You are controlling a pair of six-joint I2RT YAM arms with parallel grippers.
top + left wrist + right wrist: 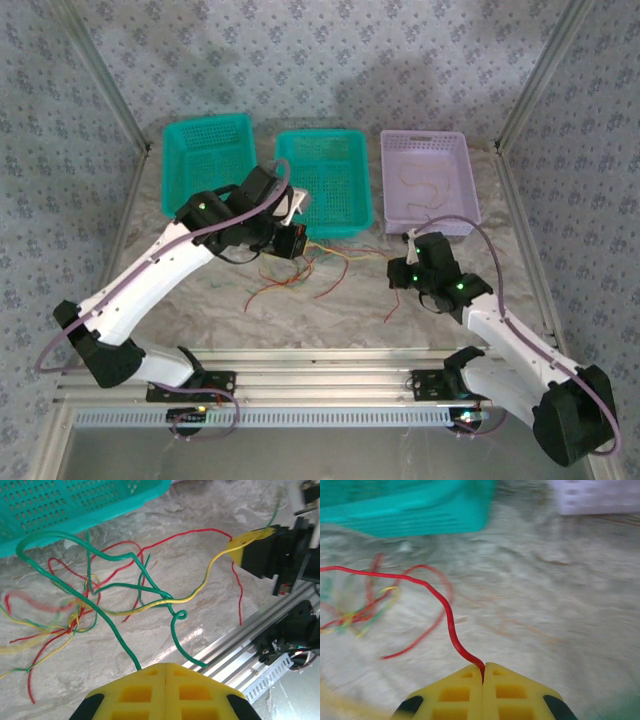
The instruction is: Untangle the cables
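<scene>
Cables (300, 268) in red, green and yellow lie knotted near the middle of the table surface (350, 325), just in front of the middle teal basket (322, 135), and are not yet separated. Left gripper (164, 672) is clenched on a green cable (105, 555), which leaves the closed fingertips and loops out over the knot. This gripper hangs over the knot's far side. Right gripper (483, 671) is clamped on a red cable (435, 592), whose free length trails toward the left arm and into the knot, well apart from the fingers. Judgement: each arm holds one colour on opposite sides so the strands can be drawn apart and the crossings exposed. A yellow cable (200, 587) runs up to the right gripper's fingers, but whether it is also caught cannot be told. One cream cable (425, 192) lies in the lilac basket (425, 137) toward the far right corner, which suggests that freed strands go into the baskets.
</scene>
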